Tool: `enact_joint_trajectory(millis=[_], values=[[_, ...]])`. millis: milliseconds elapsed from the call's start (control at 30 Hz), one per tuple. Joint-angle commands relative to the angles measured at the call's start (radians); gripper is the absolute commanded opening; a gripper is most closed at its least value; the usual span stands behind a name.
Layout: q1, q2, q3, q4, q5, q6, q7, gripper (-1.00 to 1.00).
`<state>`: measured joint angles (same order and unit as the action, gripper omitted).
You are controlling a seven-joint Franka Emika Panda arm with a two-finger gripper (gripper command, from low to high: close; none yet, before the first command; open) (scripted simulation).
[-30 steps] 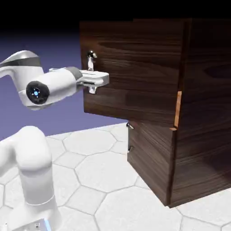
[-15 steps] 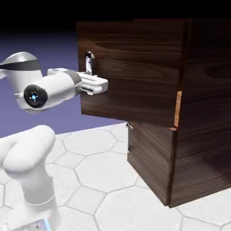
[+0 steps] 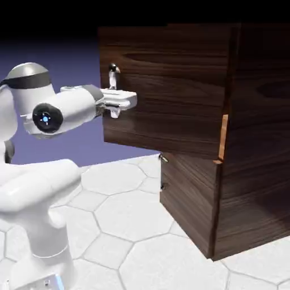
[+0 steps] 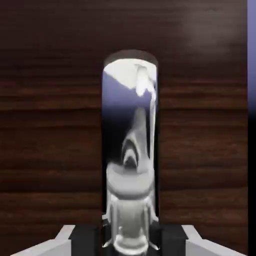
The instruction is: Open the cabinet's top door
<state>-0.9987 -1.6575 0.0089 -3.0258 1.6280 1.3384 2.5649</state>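
The cabinet (image 3: pixel 255 141) is a tall dark wood-grain box at the exterior view's right. Its top door (image 3: pixel 170 96) stands swung partly out, showing an orange-tan rim (image 3: pixel 224 136) at the hinge side. A silver bar handle (image 3: pixel 114 76) sits at the door's free left edge. My gripper (image 3: pixel 116 107) reaches in from the left and is shut on this handle's lower part. In the hand view the shiny handle (image 4: pixel 131 150) rises large between my grey fingertips (image 4: pixel 65 240), and the gripper (image 4: pixel 130 242) is closed around its base. Door wood (image 4: pixel 50 125) fills the rest.
The shorter lower door (image 3: pixel 187 198) is closed, and its small handle (image 3: pixel 163 158) pokes out below the top door. White hexagon-tiled floor (image 3: pixel 130 221) lies in front. My arm's thick white base link (image 3: pixel 39 209) stands at the lower left. Blue-violet backdrop (image 4: pixel 251 50) shows past the door's edge.
My fingers have tightened on the handle. The door's free edge swung slightly left, then came back a little. The arm's lower link has shifted right and its shoulder has moved.
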Motion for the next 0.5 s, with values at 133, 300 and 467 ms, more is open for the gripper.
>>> enact_joint_trajectory(millis=[133, 300, 467], values=[[0.023, 0.181, -0.139, 0.061, -0.159, -0.101, -0.123, -1.00], [0.073, 0.362, -0.253, 0.142, -0.303, -0.185, -0.236, -1.00], [0.149, 0.544, -0.357, 0.245, -0.434, -0.268, -0.340, -1.00]])
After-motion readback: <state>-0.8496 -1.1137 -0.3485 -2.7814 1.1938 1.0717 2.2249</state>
